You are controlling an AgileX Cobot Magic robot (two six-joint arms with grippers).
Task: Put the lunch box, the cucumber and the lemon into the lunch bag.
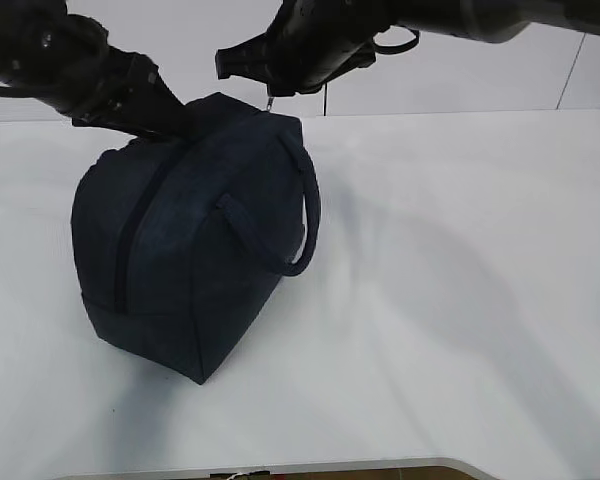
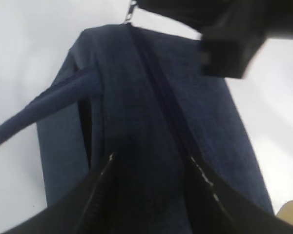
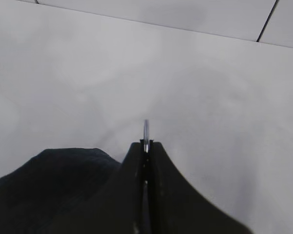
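Exterior view: lunch bag [image 1: 185, 235] standing at centre left of the frame on the white table [image 1: 460, 300], zipper [image 1: 130, 240] shut along its top, near handle [image 1: 298, 215] looping down the right face. At the bag's far upper corner, right gripper [image 1: 270, 95] pressed together on the silver ring pull [image 1: 270, 100], seen edge-on between the closed tips in the right wrist view [image 3: 146, 130]. At upper left of the frame, left gripper [image 1: 165, 115] at the upper part of the bag, jaws half spread with dark fabric showing between them in the left wrist view; a true pinch, a mere brace or no hold yet, impossible to tell. Step in hand, by the look of it: zipper work, one end steadied or not, unclear, the pull gripped at the other. No lunch box, cucumber or lemon visible in any view; whether packed inside or lying off-frame, unknown. Next move, if the bag is to be opened: a steady draw of the ring along the zipper line toward the opposite end, fabric kept taut against buckling. Around the bag, only bare tabletop and a pale wall behind; in the way, the slack handle [image 2: 34, 117] near the zipper track and the soft, sagging cloth itself.
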